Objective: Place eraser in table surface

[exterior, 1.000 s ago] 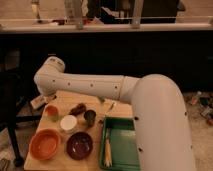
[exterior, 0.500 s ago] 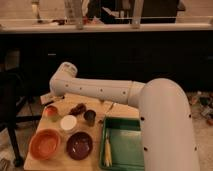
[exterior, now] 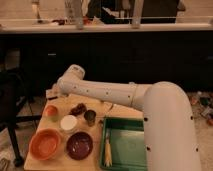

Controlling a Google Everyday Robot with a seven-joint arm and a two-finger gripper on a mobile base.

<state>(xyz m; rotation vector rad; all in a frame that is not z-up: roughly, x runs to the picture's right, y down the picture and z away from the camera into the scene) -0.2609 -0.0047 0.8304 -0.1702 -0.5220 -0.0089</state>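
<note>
My long white arm reaches from the right across the table surface (exterior: 60,162), a light tan wooden top, with its wrist over the far left corner. The gripper (exterior: 53,93) hangs just below the wrist at that corner, mostly hidden by the arm. It is shut, and a small pale block, the eraser (exterior: 50,93), shows at its tip just above the table's far left edge. Whether the eraser touches the wood I cannot tell.
On the table stand an orange bowl (exterior: 45,144), a purple bowl (exterior: 80,145), a white bowl (exterior: 68,123), a small orange cup (exterior: 50,110), a dark cup (exterior: 90,117) and a dark red lump (exterior: 77,108). A green tray (exterior: 131,142) with a yellow brush (exterior: 107,152) fills the right side.
The wrist has swung to the right and slightly lower over the far left corner. The pale block at the gripper has shifted clearly to the right. The bowls and tray have stayed put.
</note>
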